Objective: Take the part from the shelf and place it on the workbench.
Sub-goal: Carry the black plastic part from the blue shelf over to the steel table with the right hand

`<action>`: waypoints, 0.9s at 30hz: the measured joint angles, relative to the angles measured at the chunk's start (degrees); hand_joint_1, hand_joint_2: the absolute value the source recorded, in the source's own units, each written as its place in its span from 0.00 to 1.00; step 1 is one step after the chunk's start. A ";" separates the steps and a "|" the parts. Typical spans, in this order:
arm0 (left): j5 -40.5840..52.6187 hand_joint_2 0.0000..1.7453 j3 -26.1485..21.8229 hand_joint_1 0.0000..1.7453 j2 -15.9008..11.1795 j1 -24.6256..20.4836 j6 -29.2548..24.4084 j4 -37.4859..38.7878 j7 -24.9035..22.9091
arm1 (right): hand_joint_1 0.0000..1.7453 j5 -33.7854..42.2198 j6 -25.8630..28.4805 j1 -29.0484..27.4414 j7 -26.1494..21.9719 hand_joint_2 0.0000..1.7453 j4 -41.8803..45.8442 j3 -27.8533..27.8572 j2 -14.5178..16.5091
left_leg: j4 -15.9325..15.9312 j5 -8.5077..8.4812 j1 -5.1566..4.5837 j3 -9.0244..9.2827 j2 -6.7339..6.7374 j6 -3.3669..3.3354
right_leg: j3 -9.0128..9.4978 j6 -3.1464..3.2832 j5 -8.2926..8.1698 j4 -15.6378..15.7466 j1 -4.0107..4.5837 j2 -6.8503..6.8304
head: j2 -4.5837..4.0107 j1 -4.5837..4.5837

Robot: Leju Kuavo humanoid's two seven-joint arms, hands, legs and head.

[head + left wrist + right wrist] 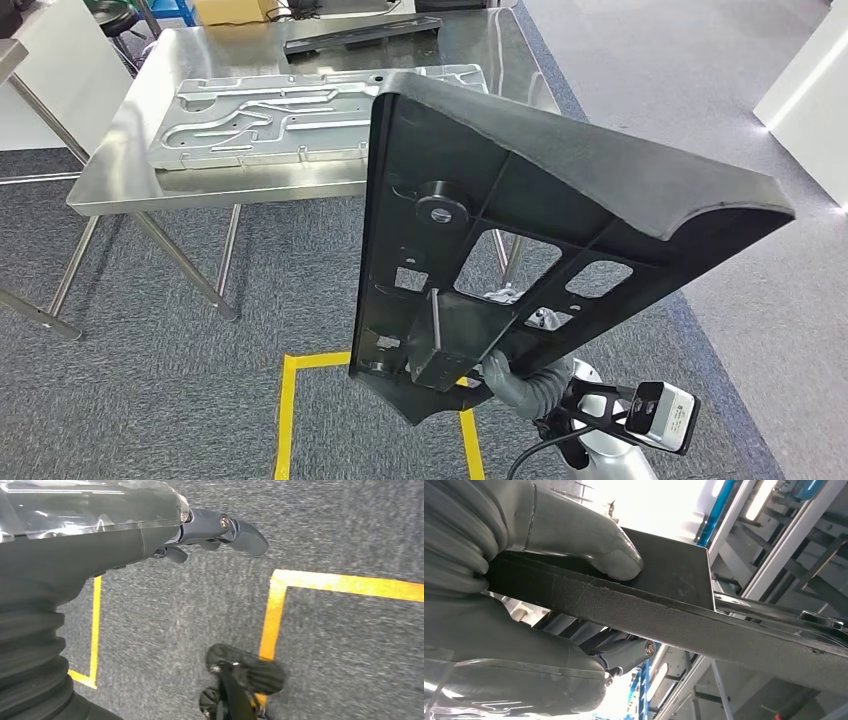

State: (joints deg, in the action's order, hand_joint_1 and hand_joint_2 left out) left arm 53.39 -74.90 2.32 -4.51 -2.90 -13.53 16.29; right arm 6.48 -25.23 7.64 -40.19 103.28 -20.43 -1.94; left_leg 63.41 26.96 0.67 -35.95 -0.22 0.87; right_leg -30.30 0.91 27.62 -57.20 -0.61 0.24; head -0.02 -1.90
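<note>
Metal plate (300, 115) & black strip (360, 35) atop workbench (130, 170); bare steel along near edge.

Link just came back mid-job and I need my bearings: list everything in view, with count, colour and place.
black part: one, black, held up tilted before the workbench
workbench: one, steel, ahead on the carpet
metal plate: one, silver, lying on the workbench
black strip: one, black, at the workbench's far edge
tape: yellow lines on the grey carpet
right hand: one, grey, grips the black part's lower edge
left hand: one, grey, hangs over the carpet, holding nothing
</note>
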 joint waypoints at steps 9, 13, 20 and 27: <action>0.00 1.00 -0.76 0.00 0.14 0.05 -0.09 0.00 0.05 | 0.97 0.53 -0.07 1.09 -0.01 1.00 -0.16 -0.09 0.38 | -5.92 -1.20 -0.26 3.69 -0.08 -3.19 | -4.44 -2.64 4.22 -10.72 0.01 -0.11 | 0.00 0.00; 0.09 1.00 -0.79 0.00 0.15 0.21 -0.04 0.00 0.09 | 0.97 0.54 0.05 1.00 0.00 1.00 -0.26 -0.03 0.37 | -5.90 -0.03 -0.54 4.82 -0.16 -3.39 | -10.07 -2.85 5.48 -15.68 0.01 -0.13 | 0.00 -0.01; 0.21 1.00 -0.79 0.00 0.45 0.14 -0.03 0.02 0.25 | 0.97 0.50 -0.15 0.71 0.01 1.00 -0.02 0.41 0.49 | -5.46 1.81 -0.93 7.13 -0.21 -1.65 | -4.62 -0.24 -2.56 -0.28 0.83 -0.10 | 0.00 0.07; 0.69 1.00 -0.79 0.00 0.29 0.05 0.12 0.02 0.23 | 0.97 0.34 -0.92 0.51 0.00 1.00 0.19 0.92 1.29 | 10.15 8.61 -0.07 -1.93 -0.10 0.24 | -1.17 0.57 -0.90 0.27 0.34 -0.06 | 0.00 0.02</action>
State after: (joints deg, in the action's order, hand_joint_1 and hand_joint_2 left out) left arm 54.08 -75.69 2.61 -4.46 -2.78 -13.51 16.52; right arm 6.82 -26.16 8.15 -40.19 103.47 -19.51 -0.66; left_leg 73.56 35.57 0.60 -37.87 -0.32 1.11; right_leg -31.47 1.48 26.72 -56.94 -0.27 0.18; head -0.02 -1.88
